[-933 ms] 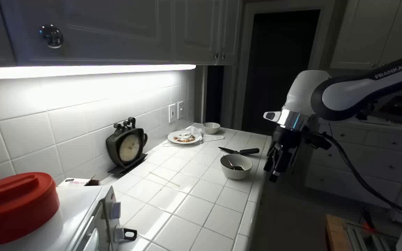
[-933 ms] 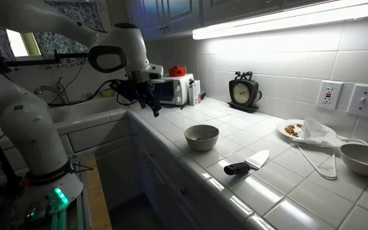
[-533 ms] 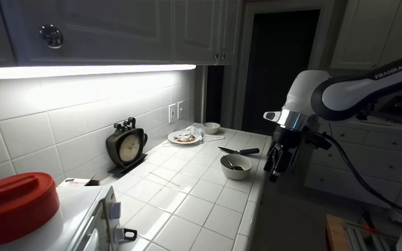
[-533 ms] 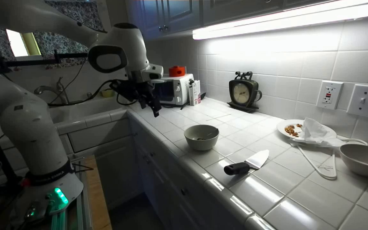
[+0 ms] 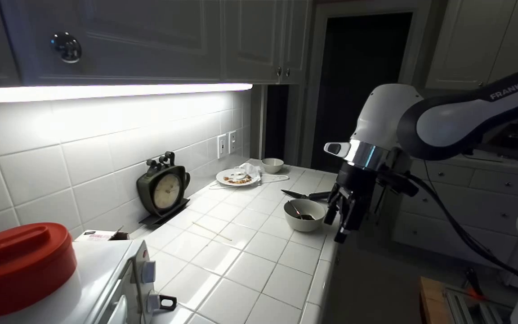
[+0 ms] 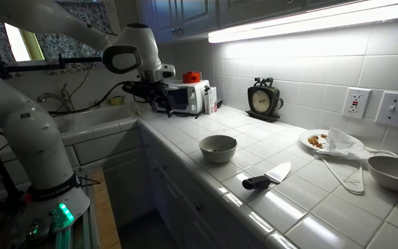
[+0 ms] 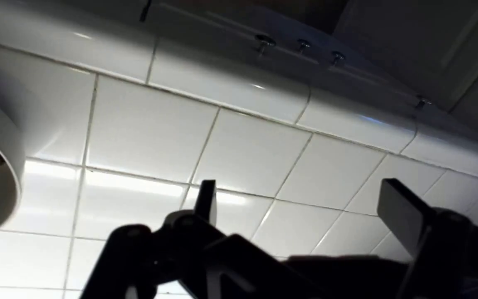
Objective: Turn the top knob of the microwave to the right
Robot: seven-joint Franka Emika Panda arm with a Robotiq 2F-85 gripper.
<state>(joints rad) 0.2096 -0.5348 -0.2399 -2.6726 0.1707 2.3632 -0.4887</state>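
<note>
The white microwave (image 5: pixel 101 258) stands at the lower left in an exterior view, and far back on the counter in an exterior view (image 6: pixel 199 101). Its top knob (image 5: pixel 149 271) is a greyish stub near the top of the control strip; it also shows small in an exterior view (image 6: pixel 192 95). My gripper (image 5: pixel 334 228) hangs pointing down near the counter's front edge, well apart from the microwave, also seen in an exterior view (image 6: pixel 162 110). In the wrist view the jaws (image 7: pixel 298 189) are wide apart with only tiles between them. The microwave and knob are out of the wrist view.
A red-lidded pot (image 5: pixel 23 265) sits on the microwave. A lower knob (image 5: pixel 153 300) is below the top one. A bowl (image 5: pixel 304 220) stands beside my gripper, with a black-handled server (image 5: pixel 321 195) behind. A black clock (image 5: pixel 163 191) stands by the wall. A box (image 6: pixel 210 100) stands beside the microwave.
The arm stays still between the two earlier moments. Since then my gripper has moved over toward the counter and closer to the microwave. The objects have not moved.
</note>
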